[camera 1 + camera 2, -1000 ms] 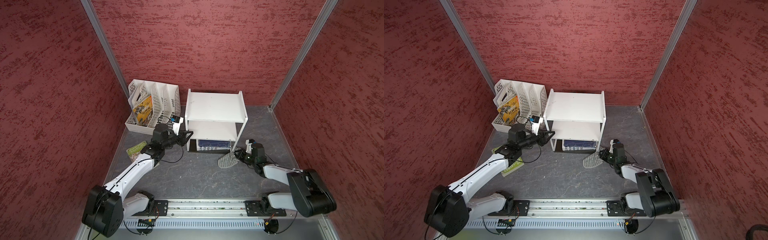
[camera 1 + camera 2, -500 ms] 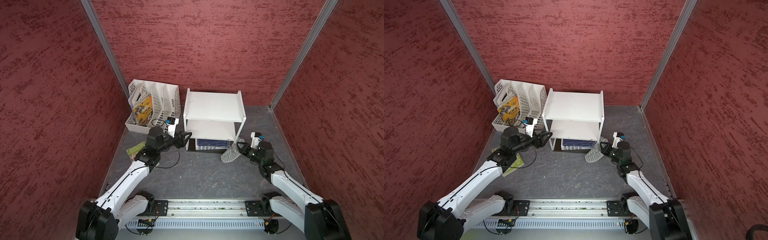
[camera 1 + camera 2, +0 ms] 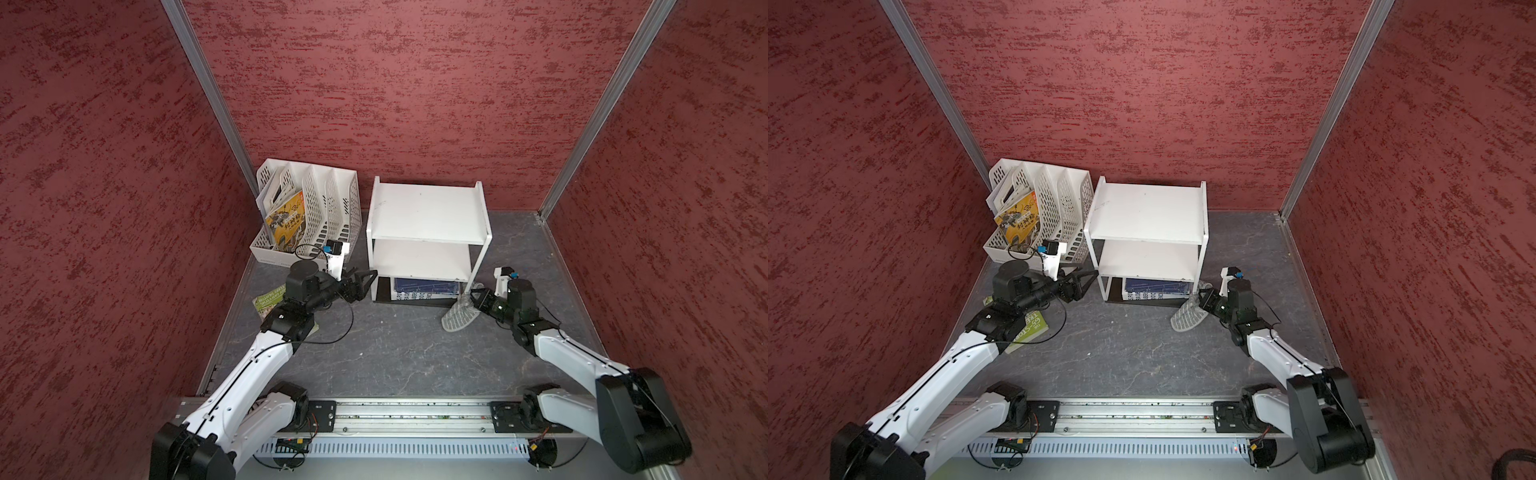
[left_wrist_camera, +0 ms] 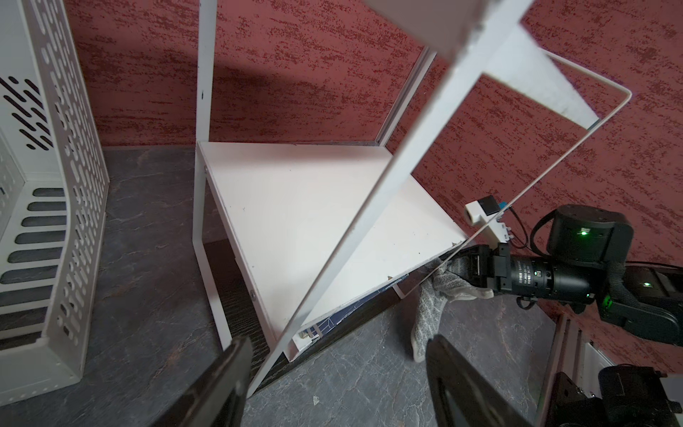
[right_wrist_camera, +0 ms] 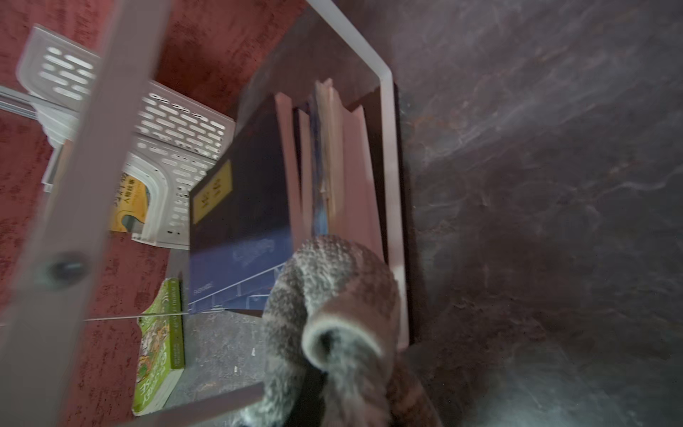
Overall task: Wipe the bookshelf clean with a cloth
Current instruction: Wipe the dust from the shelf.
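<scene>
gripping the cloth tight, the right claw holds it at the foot of the bookshelf, beside the thin frame leg, with its loose end drooping to the table. the left claw gapes wide and empty at the shelf's other front corner. wiping looks barely started. next, i judge, the cloth must be raised onto a board and pressed flat.
</scene>
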